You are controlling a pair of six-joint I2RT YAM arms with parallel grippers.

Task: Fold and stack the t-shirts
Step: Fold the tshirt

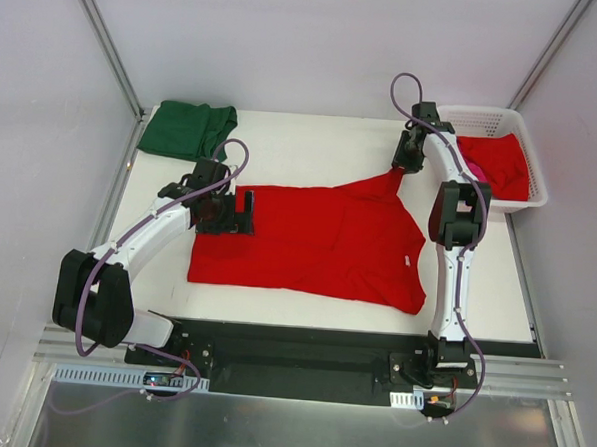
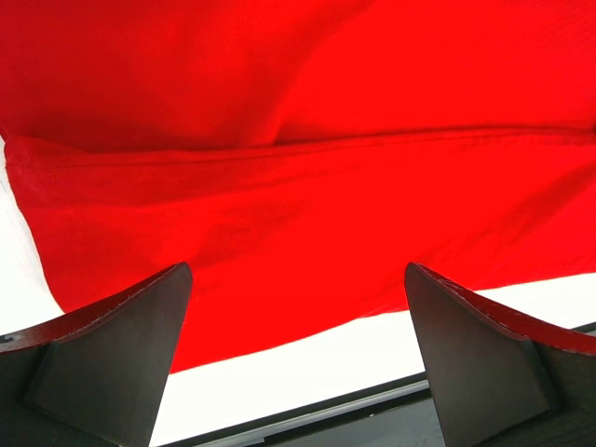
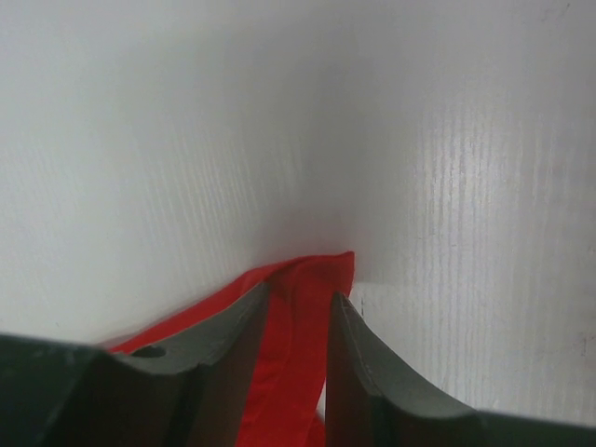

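A bright red t-shirt [image 1: 318, 240] lies spread flat across the middle of the white table, its hem toward the left. My left gripper [image 1: 247, 213] hovers over that left hem with its jaws wide open; in the left wrist view the red t-shirt [image 2: 279, 186] fills the frame past the left gripper [image 2: 298, 279], which holds nothing. My right gripper [image 1: 402, 167] is at the far sleeve tip. In its wrist view the sleeve [image 3: 321, 265] runs between the parted fingers of the right gripper [image 3: 300, 292], loose on one side. A folded dark green t-shirt [image 1: 188, 130] rests at the back left.
A white lattice basket [image 1: 528, 201] stands at the back right, holding another red t-shirt [image 1: 497, 162] and a bit of pink cloth [image 1: 475, 171]. The table's near edge [image 2: 372, 410] shows as a dark rail. Enclosure walls border both sides.
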